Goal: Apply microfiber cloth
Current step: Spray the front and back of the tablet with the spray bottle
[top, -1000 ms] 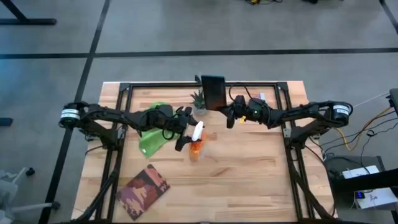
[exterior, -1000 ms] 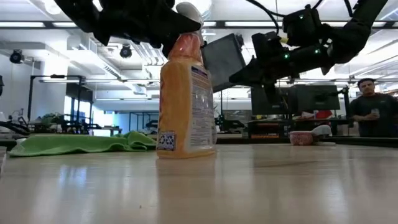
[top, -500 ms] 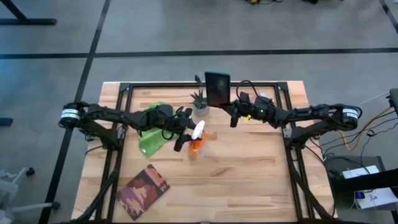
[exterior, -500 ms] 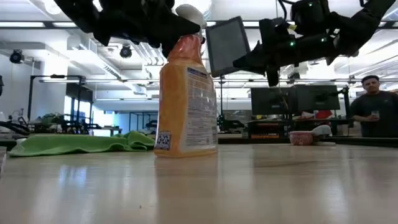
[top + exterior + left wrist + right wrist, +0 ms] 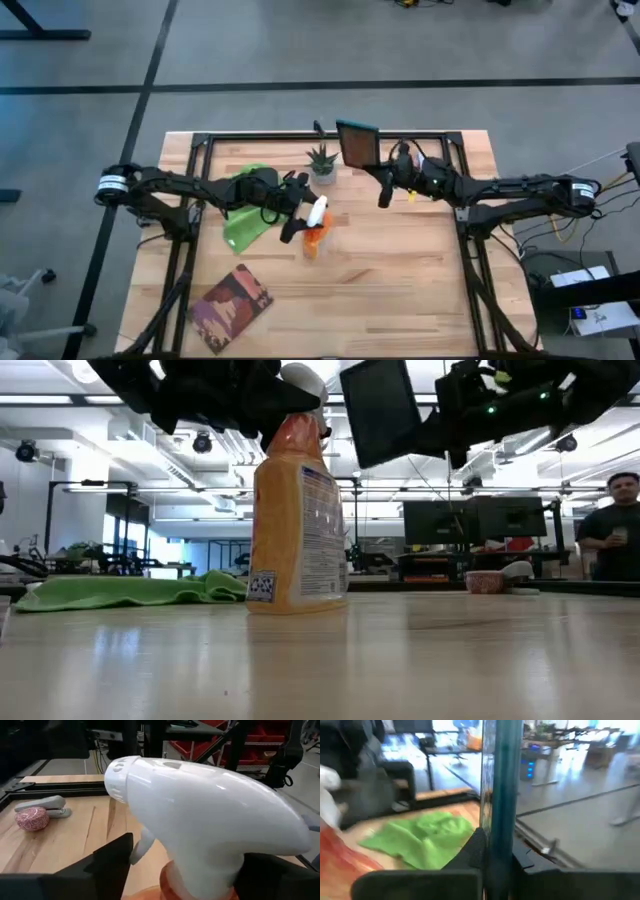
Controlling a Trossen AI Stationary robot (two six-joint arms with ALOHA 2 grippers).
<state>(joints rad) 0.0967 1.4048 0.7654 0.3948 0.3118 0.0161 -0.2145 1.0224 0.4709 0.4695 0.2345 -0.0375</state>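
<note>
Counted on the wooden table, going left to right: one camouflage-patterned flat thing near the front left corner, one microfiber cloth, one orange spray bottle, one small potted plant, one dark tablet.

Found the microfiber cloth crumpled and flat on the left half of the table, partly under the left arm, touched by neither gripper. Judged soft, light and limp, likely to drape and drag if lifted; best pinched at a raised fold or a free edge rather than pressed flat.

Saw the left gripper straddling the orange spray bottle at its white head; could not tell whether squeezing the neck or merely flanking it.

Saw the right gripper clamped on the dark tablet's edge, raised tilted above the table's far side, right of the small potted plant. Noted one person standing in the room beyond.
</note>
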